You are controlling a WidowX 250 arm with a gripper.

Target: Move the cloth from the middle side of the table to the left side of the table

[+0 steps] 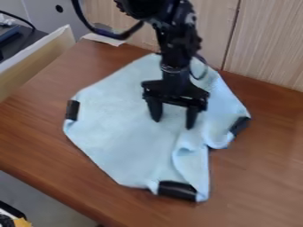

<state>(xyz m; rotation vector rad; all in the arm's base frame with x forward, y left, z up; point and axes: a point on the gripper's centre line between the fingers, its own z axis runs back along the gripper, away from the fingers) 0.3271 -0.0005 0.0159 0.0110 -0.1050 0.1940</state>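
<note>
Camera view: gripper (173, 123) parted over cloth (124, 137); best pinch its raised fold (182, 153) firmly before dragging left

Cloth (127, 133): pale blue, spread mostly flat
Black patches (177, 190): three, along its edges
Folds: raised, toward its right edge
Place: middle of the brown wooden surface (260, 190)

A light-blue, many-cornered fabric cloth (124, 137) lies on the flat brown wooden table (254, 177), before the pale, flat wood-grain panel (266, 44).
</note>
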